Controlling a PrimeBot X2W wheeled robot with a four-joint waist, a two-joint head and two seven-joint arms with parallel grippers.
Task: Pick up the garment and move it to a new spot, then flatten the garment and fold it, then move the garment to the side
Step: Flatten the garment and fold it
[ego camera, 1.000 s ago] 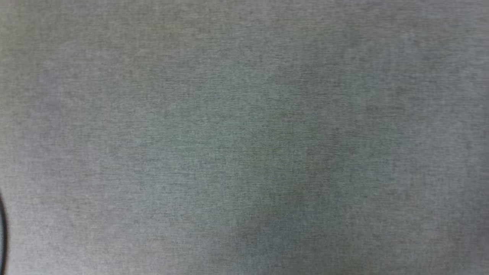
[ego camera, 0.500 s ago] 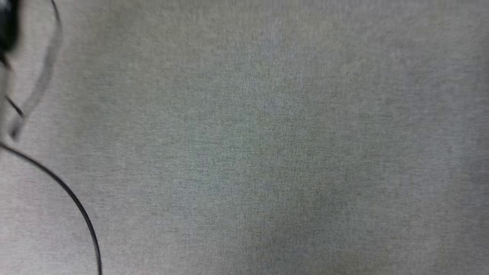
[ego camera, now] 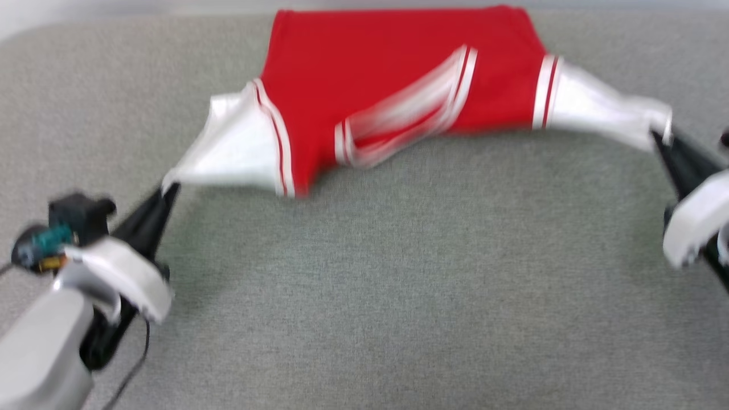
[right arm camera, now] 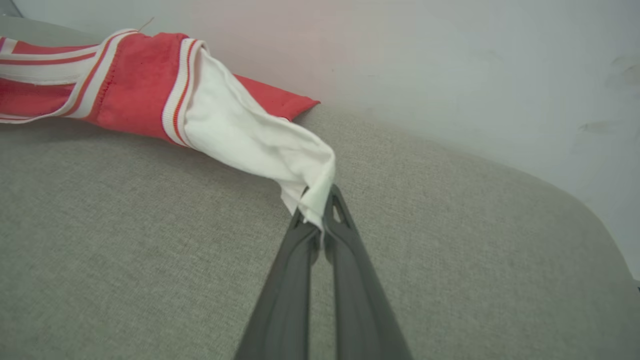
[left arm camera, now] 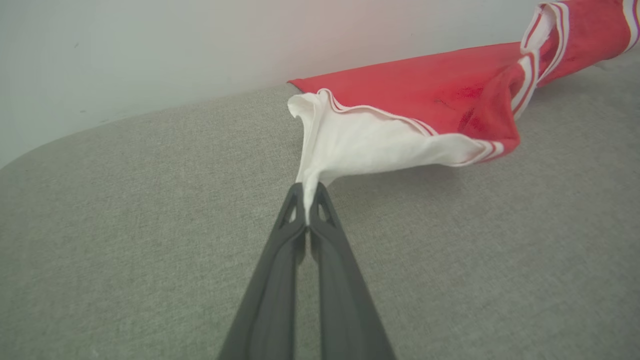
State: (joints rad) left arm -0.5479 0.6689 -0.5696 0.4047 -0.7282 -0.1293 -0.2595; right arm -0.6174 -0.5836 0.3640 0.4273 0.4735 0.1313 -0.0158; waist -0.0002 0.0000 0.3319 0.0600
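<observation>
The garment (ego camera: 393, 74), a red jersey with white sleeves and striped trim, lies stretched across the far part of the grey padded surface (ego camera: 398, 296). My left gripper (ego camera: 169, 189) is shut on the tip of its left white sleeve (left arm camera: 365, 147); in the left wrist view the left gripper (left arm camera: 307, 192) pinches bunched white cloth. My right gripper (ego camera: 656, 136) is shut on the right white sleeve (right arm camera: 250, 135), and the right wrist view shows the right gripper (right arm camera: 320, 200) with cloth between its fingers. The collar trim (ego camera: 410, 108) sags in the middle. Lettering is hidden.
The grey surface ends at a rounded far edge (ego camera: 142, 20) against a pale wall (right arm camera: 450, 60). A dark cable (ego camera: 134, 364) hangs by my left forearm (ego camera: 45, 347). Bare fabric surface lies between the two arms, nearer to me.
The head camera has swung: earlier it showed bare grey fabric and a cable, now it shows the garment and both grippers holding its sleeves.
</observation>
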